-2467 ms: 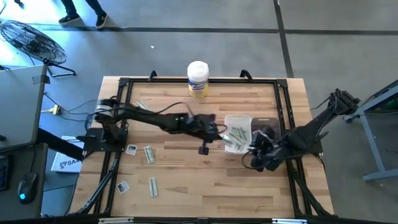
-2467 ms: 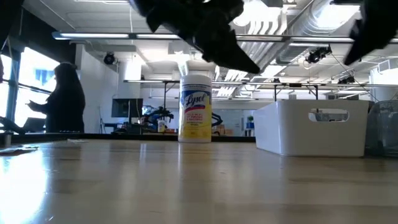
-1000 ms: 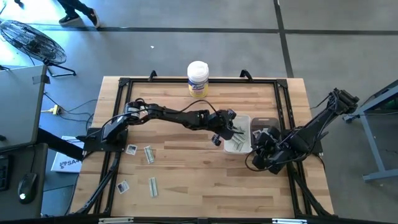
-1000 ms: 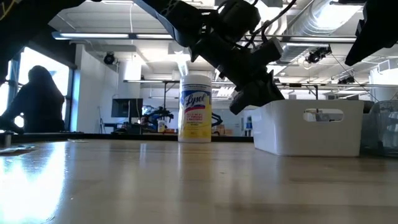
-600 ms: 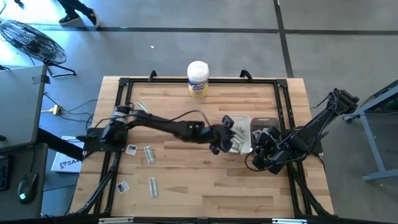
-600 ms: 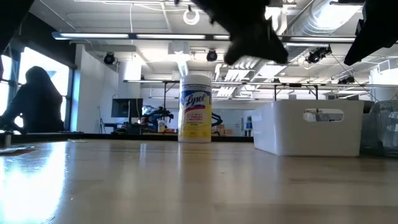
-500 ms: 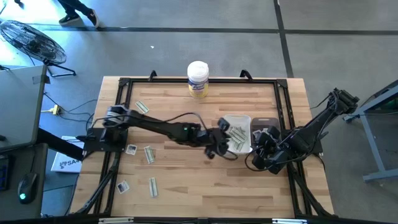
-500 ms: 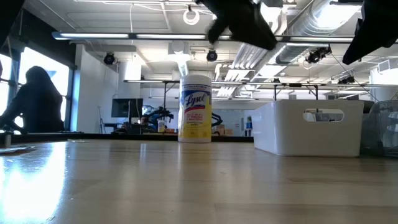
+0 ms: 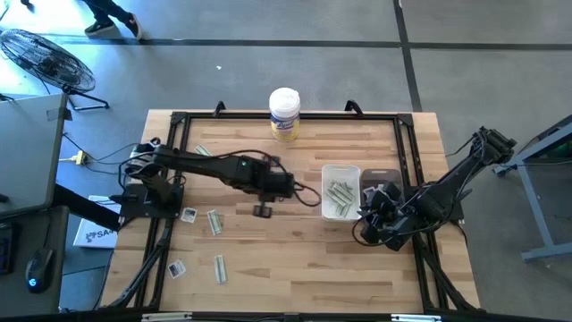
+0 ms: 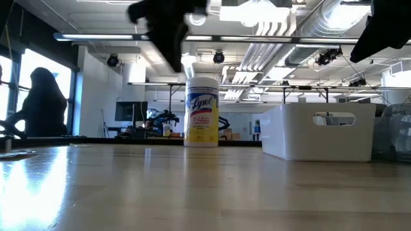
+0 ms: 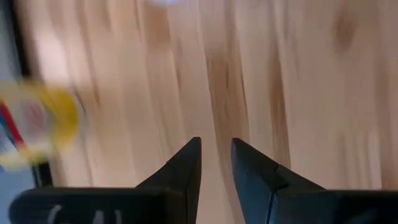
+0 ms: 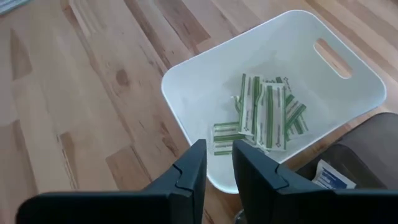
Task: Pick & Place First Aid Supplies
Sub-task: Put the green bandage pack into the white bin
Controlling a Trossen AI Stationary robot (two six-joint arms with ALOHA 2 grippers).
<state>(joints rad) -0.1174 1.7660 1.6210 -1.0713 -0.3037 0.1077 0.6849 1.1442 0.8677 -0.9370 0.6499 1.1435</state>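
The left tool [image 9: 263,211] hangs over the middle of the desk [image 9: 295,268], and from above it is only a dark lump; its own wrist view, smeared, shows the two fingers [image 11: 186,168] a narrow gap apart with nothing between them, bare wood beyond, and a yellow-and-red blur that is probably the canister [image 9: 284,113]. Level with the desk, that arm is a black silhouette cut off by the upper edge, with the tool's dark fingers pointing down from it. The right tool [image 12: 216,177] sits just beside the white bin [image 9: 340,191], on the side away from the left tool; from above I cannot pick its fingers out of the dark arm, but its wrist view shows them slightly parted and empty, poised above the bin's near rim. That same view looks down into the bin, where a loose heap of green-white strip packets [image 12: 264,118] lies, which the level view hides behind the bin's wall [image 10: 321,131]. Only the overhead view shows the packets remaining on the desk: strips [image 9: 214,221] and small white squares [image 9: 189,215] well off to the left tool's outer side, near the left arm's base. A white-and-blue packet [image 12: 329,175] peeks out of a dark container beside the bin, partly cut off.
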